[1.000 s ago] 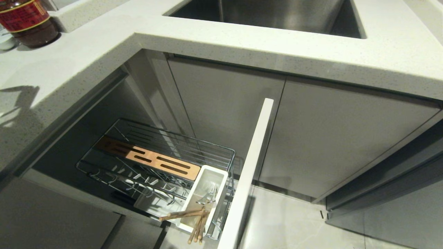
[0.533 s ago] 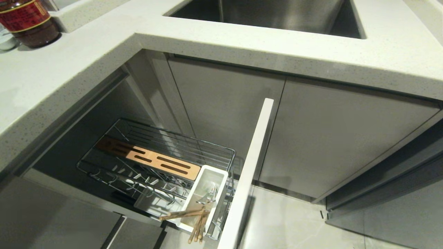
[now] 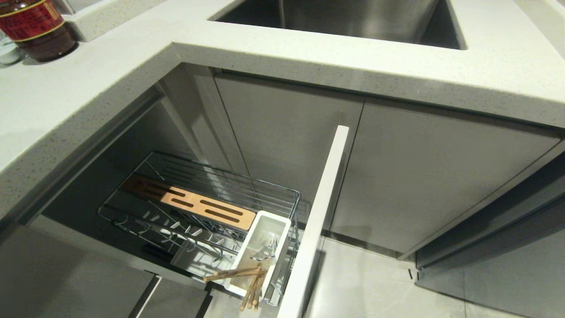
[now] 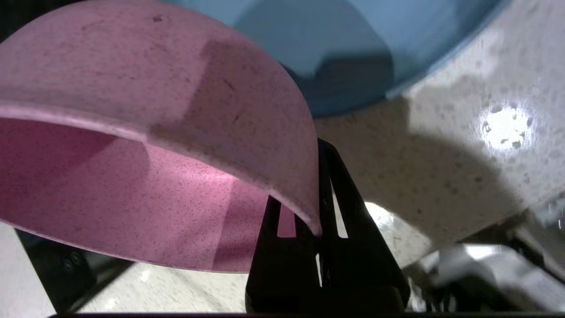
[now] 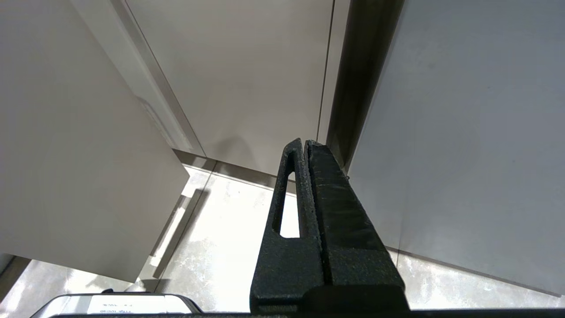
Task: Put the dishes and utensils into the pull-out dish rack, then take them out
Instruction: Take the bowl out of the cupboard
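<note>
the pull-out dish rack stands drawn out from under the pale stone counter, and every place below is told from it. far up and to the rack's left, on the counter, stands a dark jar with a red label, with a small white dish just beside it. inside the rack's chrome wire basket the slotted wooden strip lies along the back half, the plate pegs run along the front half with nothing standing in them, and the white utensil cup sits at the rack's right end, against the white front panel. the chopsticks lean out of the cup's near end, and the silver fork shows inside it. above and to the right of the rack the steel sink is set into the counter.

neither arm shows in the head view. in the left wrist view the left gripper is clamped on the rim of the pink bowl, one finger inside the rim and one outside; the bowl is off the rack, over speckled counter with the light-blue plate just behind it. in the right wrist view the right gripper hangs with its fingers pressed together on nothing, before grey cabinet doors and pale floor tiles.
</note>
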Motion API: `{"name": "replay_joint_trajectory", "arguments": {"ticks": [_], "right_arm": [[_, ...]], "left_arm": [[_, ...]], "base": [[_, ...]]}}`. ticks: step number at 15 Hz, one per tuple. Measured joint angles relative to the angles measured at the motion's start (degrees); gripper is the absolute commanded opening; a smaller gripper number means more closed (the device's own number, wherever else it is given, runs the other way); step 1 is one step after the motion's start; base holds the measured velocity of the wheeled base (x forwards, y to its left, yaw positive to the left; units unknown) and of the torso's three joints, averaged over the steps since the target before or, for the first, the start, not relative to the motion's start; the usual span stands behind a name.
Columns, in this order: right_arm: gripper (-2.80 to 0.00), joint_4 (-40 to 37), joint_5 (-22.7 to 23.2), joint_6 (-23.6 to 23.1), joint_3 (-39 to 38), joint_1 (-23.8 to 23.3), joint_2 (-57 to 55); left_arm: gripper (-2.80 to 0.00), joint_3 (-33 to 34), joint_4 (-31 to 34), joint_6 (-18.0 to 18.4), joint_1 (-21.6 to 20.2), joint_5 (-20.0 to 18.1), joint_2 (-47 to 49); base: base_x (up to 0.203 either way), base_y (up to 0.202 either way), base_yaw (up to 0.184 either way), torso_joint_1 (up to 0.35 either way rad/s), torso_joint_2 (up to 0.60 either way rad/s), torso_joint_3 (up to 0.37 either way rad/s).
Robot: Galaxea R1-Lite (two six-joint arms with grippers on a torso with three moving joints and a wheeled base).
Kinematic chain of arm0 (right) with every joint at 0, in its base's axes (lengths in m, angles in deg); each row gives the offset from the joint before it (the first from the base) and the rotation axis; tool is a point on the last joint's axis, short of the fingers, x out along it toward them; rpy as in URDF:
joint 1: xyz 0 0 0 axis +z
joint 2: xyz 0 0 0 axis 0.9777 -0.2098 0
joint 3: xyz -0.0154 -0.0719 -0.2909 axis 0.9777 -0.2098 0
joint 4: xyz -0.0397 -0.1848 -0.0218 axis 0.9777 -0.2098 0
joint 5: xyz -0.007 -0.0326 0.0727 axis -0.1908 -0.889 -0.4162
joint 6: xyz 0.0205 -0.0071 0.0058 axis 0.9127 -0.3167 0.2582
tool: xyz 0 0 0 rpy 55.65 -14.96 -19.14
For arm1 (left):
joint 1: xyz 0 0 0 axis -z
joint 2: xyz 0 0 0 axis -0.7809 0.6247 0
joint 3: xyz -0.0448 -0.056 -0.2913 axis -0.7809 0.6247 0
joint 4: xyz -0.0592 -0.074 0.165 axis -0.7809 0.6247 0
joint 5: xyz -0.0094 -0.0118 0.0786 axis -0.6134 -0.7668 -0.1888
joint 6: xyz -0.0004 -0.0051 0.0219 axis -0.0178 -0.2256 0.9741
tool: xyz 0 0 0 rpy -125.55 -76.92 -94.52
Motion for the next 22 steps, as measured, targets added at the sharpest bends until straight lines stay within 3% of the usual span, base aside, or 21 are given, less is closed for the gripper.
{"name": "replay_joint_trajectory", "arguments": {"ticks": [2,6,12,19,22], "right_arm": [[-2.8,0.0,0.0,0.0,0.0,0.0,0.0],[-2.8,0.0,0.0,0.0,0.0,0.0,0.0],[-2.8,0.0,0.0,0.0,0.0,0.0,0.0],[-2.8,0.0,0.0,0.0,0.0,0.0,0.0],[-2.8,0.0,0.0,0.0,0.0,0.0,0.0]], "left_arm": [[-2.8,-1.6,1.8,-0.8,-0.6,-1.3,3.2],[-2.8,-4.3,-1.0,-1.0,-3.6,-2.4,7.9],[-2.8,-6.5,-3.8,-0.7,-4.4,0.2,7.7],[-2.8,-6.6,-17.0,-0.9,-5.1,0.1,10.2],[-2.8,-6.4,-18.3,-0.9,-7.8,-3.3,13.8]], "base": [[0.0,0.0,0.0,0.0,0.0,0.0],[0.0,0.0,0.0,0.0,0.0,0.0],[0.0,0.0,0.0,0.0,0.0,0.0],[0.0,0.0,0.0,0.0,0.0,0.0],[0.0,0.0,0.0,0.0,0.0,0.0]]}}
